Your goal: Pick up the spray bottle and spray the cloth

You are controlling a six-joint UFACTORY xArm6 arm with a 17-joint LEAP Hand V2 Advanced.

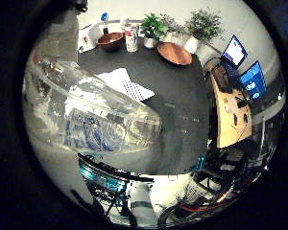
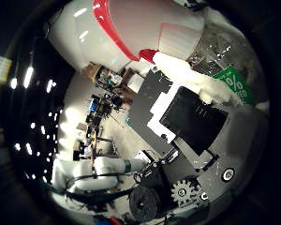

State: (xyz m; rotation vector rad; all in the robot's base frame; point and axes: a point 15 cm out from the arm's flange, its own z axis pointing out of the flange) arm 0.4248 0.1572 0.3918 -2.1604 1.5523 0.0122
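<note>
In the right little finger side palm view a clear plastic spray bottle (image 1: 91, 110) with a printed label lies close across the palm, held above the dark table (image 1: 182, 115). A white striped cloth (image 1: 130, 88) lies flat on the table beyond the bottle. In the right thumb side palm view the bottle's white and red spray head (image 2: 103, 28) sits right against my right hand (image 2: 192, 122), whose black and white fingers curl beside it. A green label patch (image 2: 236, 84) shows next to the fingers.
At the table's far edge stand a brown bowl (image 1: 110, 40), a red and white can (image 1: 132, 38), a second brown bowl (image 1: 175, 53) and potted plants (image 1: 204, 24). A wooden desk with monitors (image 1: 242, 67) stands beside the table.
</note>
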